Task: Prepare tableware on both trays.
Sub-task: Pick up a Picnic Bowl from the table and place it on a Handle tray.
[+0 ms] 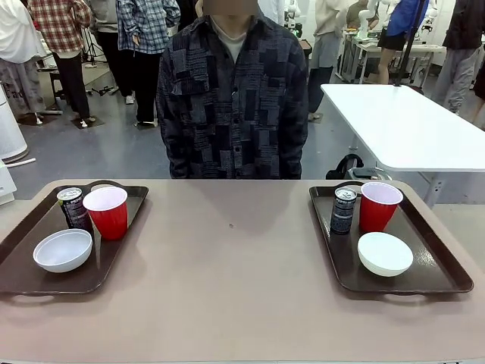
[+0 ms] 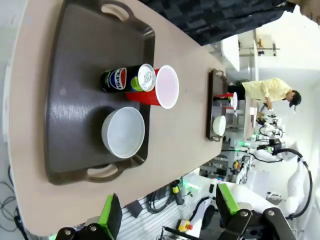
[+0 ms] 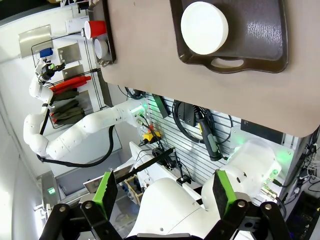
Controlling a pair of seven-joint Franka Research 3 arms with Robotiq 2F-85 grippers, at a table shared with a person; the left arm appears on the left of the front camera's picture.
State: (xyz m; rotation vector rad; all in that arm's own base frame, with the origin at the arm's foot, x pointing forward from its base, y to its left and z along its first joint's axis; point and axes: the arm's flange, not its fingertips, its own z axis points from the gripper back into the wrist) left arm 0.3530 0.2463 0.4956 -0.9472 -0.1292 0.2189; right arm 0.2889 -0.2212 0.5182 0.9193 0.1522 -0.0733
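Observation:
Two brown trays lie on the tan table. The left tray holds a dark can, a red cup and a white bowl. The right tray carries a can, a red cup and a white bowl. My left gripper hangs open, high off the table's near edge, looking at its tray, can, cup and bowl. My right gripper is open too, well back from its tray and bowl.
A person in a dark patterned shirt stands at the far edge, hands out of sight. The tan tabletop lies bare between the trays. A white table stands behind on the right. The robot's white base lies below the right gripper.

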